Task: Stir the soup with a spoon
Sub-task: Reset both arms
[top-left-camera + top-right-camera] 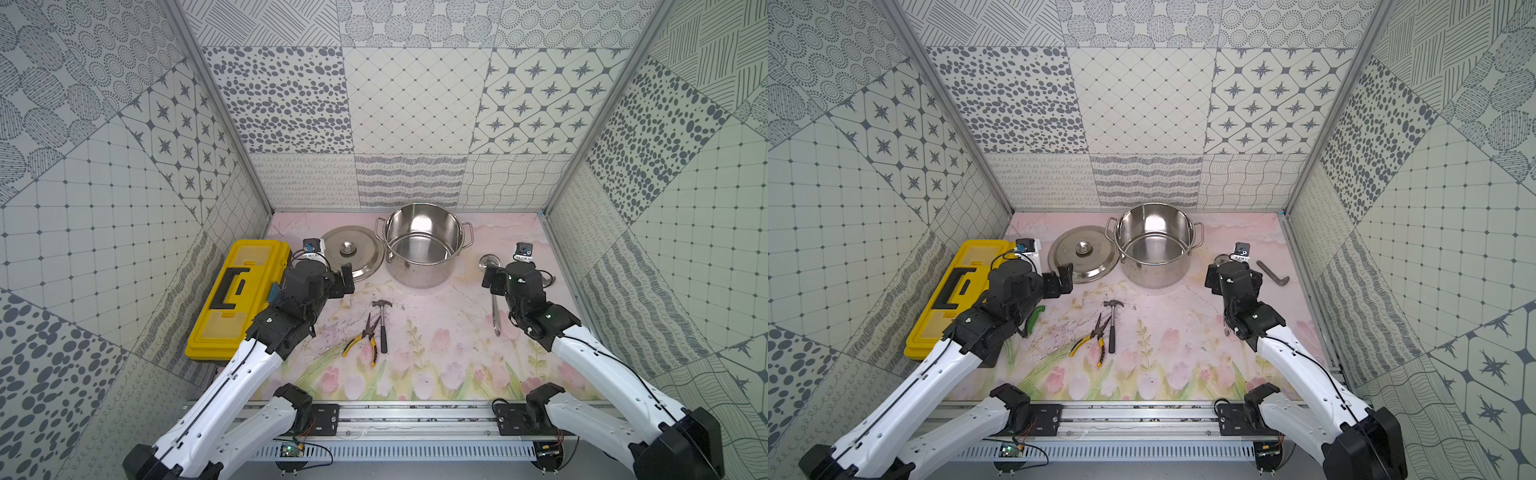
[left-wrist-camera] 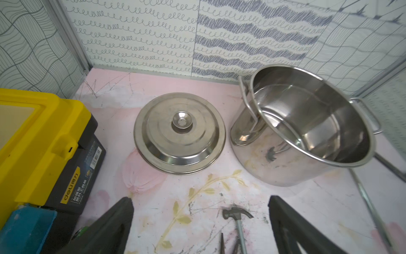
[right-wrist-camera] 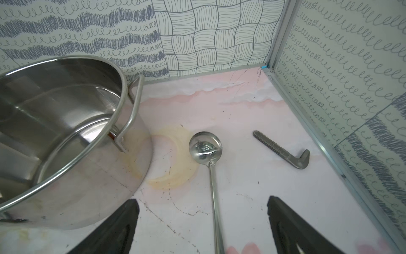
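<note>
The steel stockpot [image 1: 419,274] stands uncovered at the back middle of the mat, seen in both top views; its inside [image 3: 55,114] shows bare metal and no soup. The spoon [image 1: 496,316], a long steel ladle, lies flat on the mat to the pot's right, its bowl [image 3: 205,146] toward the back. My right gripper [image 3: 203,202] hovers open over the spoon's handle, which runs between the fingers and touches neither. My left gripper [image 2: 201,200] is open and empty, in front of the lid and to the left of the hammer's head.
A round steel lid [image 1: 353,253] lies left of the pot. A yellow toolbox [image 1: 237,299] sits along the left wall. A hammer [image 1: 382,324] and yellow-handled pliers [image 1: 365,340] lie mid-mat. A grey hooked metal bar [image 3: 283,151] lies by the right wall.
</note>
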`<act>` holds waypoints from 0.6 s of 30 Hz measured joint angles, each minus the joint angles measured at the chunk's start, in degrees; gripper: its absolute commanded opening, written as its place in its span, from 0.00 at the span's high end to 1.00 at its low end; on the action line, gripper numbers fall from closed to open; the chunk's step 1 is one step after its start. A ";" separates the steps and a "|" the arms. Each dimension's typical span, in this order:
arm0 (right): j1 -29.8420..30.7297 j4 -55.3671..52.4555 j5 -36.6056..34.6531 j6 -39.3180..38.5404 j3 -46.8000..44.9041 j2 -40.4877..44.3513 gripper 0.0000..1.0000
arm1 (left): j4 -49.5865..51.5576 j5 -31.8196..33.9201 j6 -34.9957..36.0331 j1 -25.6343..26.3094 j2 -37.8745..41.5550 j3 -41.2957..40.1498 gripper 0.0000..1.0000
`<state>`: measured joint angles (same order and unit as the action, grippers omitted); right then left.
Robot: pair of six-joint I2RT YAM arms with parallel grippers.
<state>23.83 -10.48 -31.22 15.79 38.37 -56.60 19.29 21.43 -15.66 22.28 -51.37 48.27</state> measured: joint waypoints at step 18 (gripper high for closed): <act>-17.64 42.07 11.15 -13.88 -16.24 -23.08 0.04 | -42.60 -3.67 9.73 -16.11 -30.67 -22.62 0.00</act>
<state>6.20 31.59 -20.08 1.91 22.13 -79.68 -23.31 17.76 -5.93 6.17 -82.04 25.65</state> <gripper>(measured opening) 0.959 0.995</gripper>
